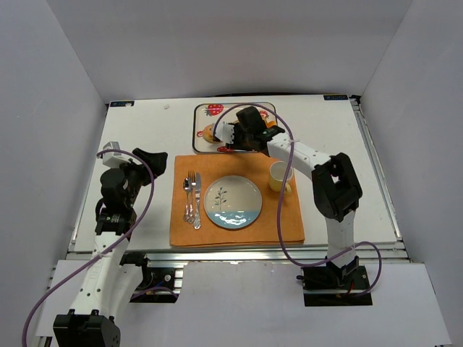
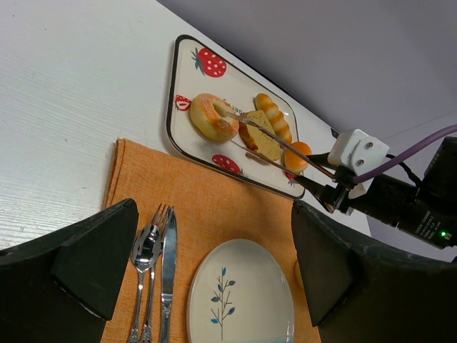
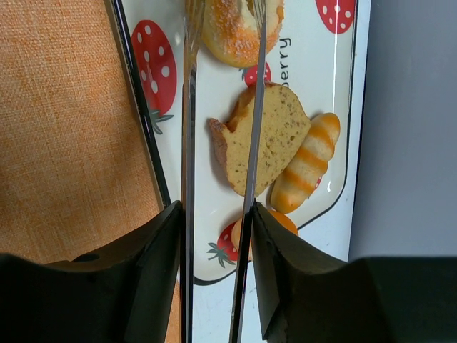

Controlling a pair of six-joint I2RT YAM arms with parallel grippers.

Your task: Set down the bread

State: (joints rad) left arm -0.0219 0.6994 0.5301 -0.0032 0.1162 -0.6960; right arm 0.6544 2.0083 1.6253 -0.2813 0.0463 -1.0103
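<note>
Two tips of tongs [image 3: 188,143] at the bread [image 3: 232,32], right gripper [image 3: 216,213] clamped on tongs, left gripper [image 2: 214,236] open

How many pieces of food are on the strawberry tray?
4. The doughnut at the tray's left end, between the tongs' tips; the toast beside it; the ridged roll behind the toast; a small orange piece at the right end, partly hidden.

Right claw [image 3: 216,214] outstretched, tight on tongs [image 3: 188,107]; left claw [image 2: 214,207] wide
</note>
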